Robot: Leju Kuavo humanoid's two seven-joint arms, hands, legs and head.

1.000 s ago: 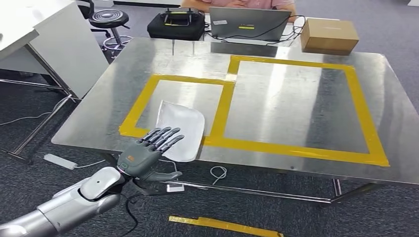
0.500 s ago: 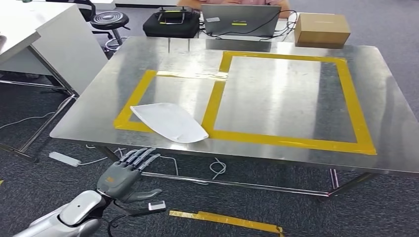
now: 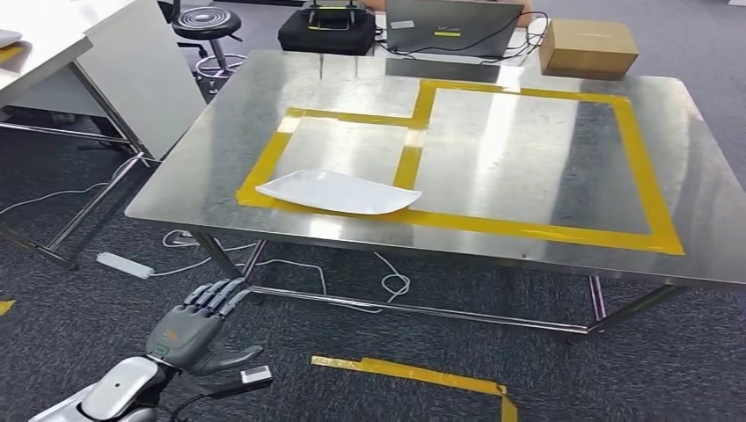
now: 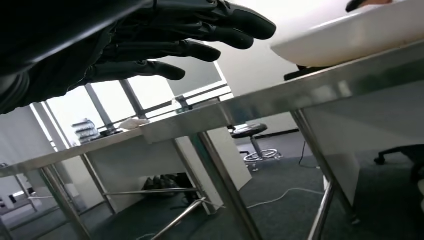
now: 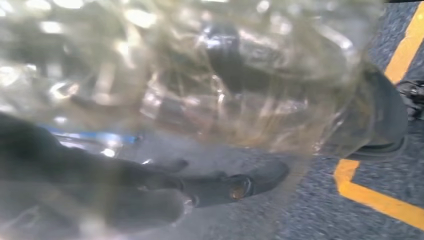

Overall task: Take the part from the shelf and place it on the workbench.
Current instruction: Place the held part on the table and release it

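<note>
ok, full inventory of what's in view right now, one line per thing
white part: one, white, flat on the workbench, lying across the front tape of the smaller yellow rectangle
workbench: one, bare steel, centre of the head view
yellow tape rectangles: two, side by side on the benchtop
cardboard box: one, brown, far right corner
laptop: one, grey, beyond the far edge
black case: one, beside the laptop
stool: one, black, far left
power strip: one, white, on the carpet under the bench's left side
floor tape: yellow strip, on the carpet in front
left hand: grey, fingers spread, holding nothing, below the bench's front edge
right hand: dark fingers, blurred behind a clear glare
</note>
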